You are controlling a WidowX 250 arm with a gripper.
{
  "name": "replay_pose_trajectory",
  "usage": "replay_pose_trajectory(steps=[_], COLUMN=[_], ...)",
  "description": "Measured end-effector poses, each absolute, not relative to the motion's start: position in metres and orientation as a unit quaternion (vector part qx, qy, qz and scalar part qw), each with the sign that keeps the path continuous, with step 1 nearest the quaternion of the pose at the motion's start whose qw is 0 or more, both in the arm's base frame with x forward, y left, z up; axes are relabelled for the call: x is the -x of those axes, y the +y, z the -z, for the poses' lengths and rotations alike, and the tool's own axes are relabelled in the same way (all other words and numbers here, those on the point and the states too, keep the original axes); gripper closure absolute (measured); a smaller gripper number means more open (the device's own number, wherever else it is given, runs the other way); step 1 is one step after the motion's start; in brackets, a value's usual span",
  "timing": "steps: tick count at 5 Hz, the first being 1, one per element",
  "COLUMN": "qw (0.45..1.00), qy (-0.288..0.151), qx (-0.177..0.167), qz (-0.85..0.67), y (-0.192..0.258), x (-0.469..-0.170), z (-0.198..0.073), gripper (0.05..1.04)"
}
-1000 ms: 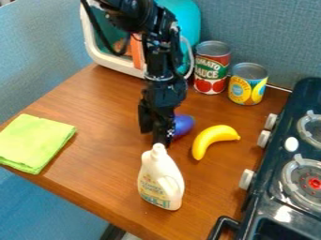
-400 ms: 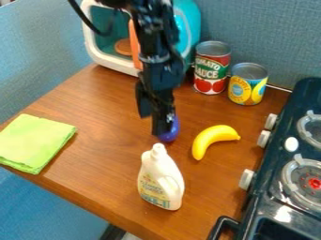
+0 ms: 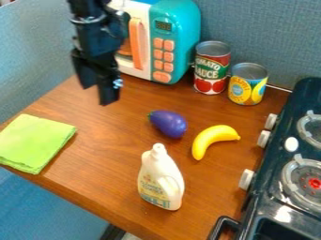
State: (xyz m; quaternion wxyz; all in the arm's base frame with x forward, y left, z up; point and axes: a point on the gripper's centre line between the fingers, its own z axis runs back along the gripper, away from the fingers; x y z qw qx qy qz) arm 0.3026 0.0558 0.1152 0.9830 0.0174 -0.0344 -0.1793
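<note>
The black gripper (image 3: 98,93) hangs at the upper left over the table, in front of the toy microwave, its two fingers apart with nothing between them. A purple eggplant (image 3: 168,123) lies on the wood to its lower right, and beside that is a yellow banana (image 3: 212,139). Nearer the front stands a white cleaner bottle (image 3: 160,179), upright. A folded green cloth (image 3: 36,142) lies at the table's left edge.
Behind stands a teal and white toy microwave (image 3: 180,28) with an orange handle. A tomato sauce can (image 3: 212,68) and a yellow-blue can (image 3: 248,84) stand at the back. A dark toy stove (image 3: 285,178) borders the wooden table (image 3: 113,173) on the right.
The gripper has moved left and up, away from the eggplant. The eggplant, earlier partly hidden behind it, is now in full view, as is more of the microwave's front.
</note>
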Motion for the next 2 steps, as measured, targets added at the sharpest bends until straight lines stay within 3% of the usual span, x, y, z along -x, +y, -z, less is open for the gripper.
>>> replay_pose_trajectory(steps=[2], qw=[0.998], qy=[-0.009], qx=[-0.018], qz=[0.057], y=[0.107], x=[-0.266], z=[-0.124], gripper=[0.083])
